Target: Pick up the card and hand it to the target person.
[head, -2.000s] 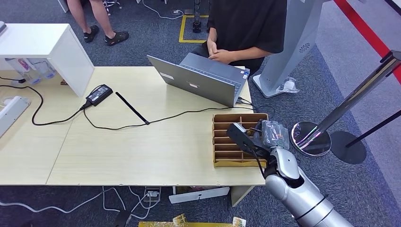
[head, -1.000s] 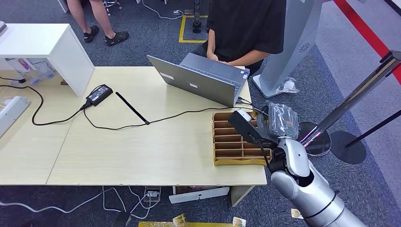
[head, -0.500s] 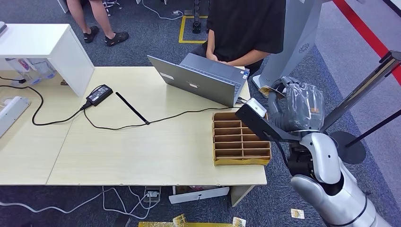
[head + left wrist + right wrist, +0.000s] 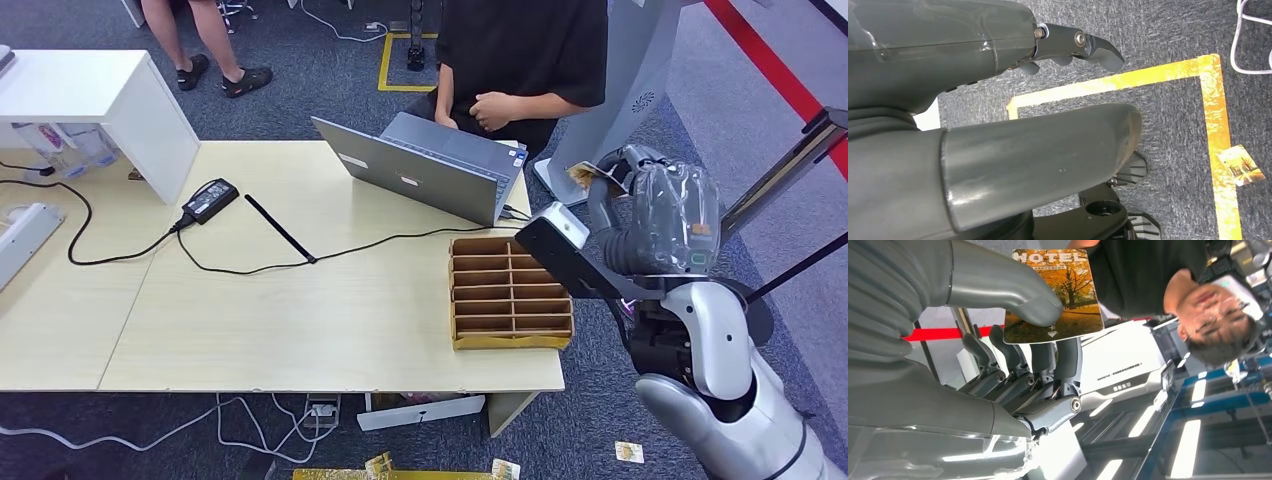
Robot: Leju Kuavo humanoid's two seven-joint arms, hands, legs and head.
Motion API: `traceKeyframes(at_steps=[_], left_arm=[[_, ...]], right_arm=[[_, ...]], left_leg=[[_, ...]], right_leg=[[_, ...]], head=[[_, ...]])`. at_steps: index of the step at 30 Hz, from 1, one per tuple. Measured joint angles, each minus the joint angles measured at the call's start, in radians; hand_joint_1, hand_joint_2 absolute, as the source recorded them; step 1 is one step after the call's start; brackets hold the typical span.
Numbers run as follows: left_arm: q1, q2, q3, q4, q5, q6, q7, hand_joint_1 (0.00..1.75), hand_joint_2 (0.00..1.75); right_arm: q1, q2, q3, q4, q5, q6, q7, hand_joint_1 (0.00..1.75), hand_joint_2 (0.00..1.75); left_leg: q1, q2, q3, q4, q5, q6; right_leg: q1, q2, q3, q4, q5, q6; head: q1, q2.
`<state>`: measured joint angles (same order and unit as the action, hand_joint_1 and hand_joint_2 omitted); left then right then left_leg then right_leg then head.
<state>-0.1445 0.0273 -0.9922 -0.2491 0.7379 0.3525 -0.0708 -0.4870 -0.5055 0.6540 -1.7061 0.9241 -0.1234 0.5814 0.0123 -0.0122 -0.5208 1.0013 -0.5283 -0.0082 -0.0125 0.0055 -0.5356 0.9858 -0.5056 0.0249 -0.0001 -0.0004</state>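
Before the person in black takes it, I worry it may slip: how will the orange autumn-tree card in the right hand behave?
The orange autumn-tree card looks thin, flat and probably stiff, since it stays straight under the thumb. The right hand pinches only one edge, so a tug could likely slide it free. Its surface seems glossy, so possibly slippery.

The card (image 4: 1055, 292) is showing the word "MOTEL" in pale capitals along one edge, above a picture of autumn trees; a line of smaller print is running beneath that word, too small to read, and a small arrow mark is sitting near the opposite edge. The right hand (image 4: 998, 340) is pinching it.
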Motion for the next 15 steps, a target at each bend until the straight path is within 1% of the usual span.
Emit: traceKeyframes(at_steps=[8, 15], left_arm=[[-0.003, 0.000, 0.000, 0.000, -0.011, 0.000, 0.007, 0.00, 0.00], [-0.011, 0.000, 0.000, 0.000, -0.018, -0.002, 0.014, 0.00, 0.00]], right_arm=[[0.032, -0.013, -0.029, 0.036, 0.005, -0.061, 0.000, 1.50, 1.75], [0.066, -0.018, -0.044, 0.111, 0.029, -0.074, 0.000, 1.50, 1.75]], left_leg=[[0.000, 0.000, 0.000, 0.000, 0.000, 0.000], [0.000, 0.000, 0.000, 0.000, 0.000, 0.000]], right_leg=[[0.000, 0.000, 0.000, 0.000, 0.000, 0.000], [0.000, 0.000, 0.000, 0.000, 0.000, 0.000]], head=[[0.000, 0.000], [0.000, 0.000]])
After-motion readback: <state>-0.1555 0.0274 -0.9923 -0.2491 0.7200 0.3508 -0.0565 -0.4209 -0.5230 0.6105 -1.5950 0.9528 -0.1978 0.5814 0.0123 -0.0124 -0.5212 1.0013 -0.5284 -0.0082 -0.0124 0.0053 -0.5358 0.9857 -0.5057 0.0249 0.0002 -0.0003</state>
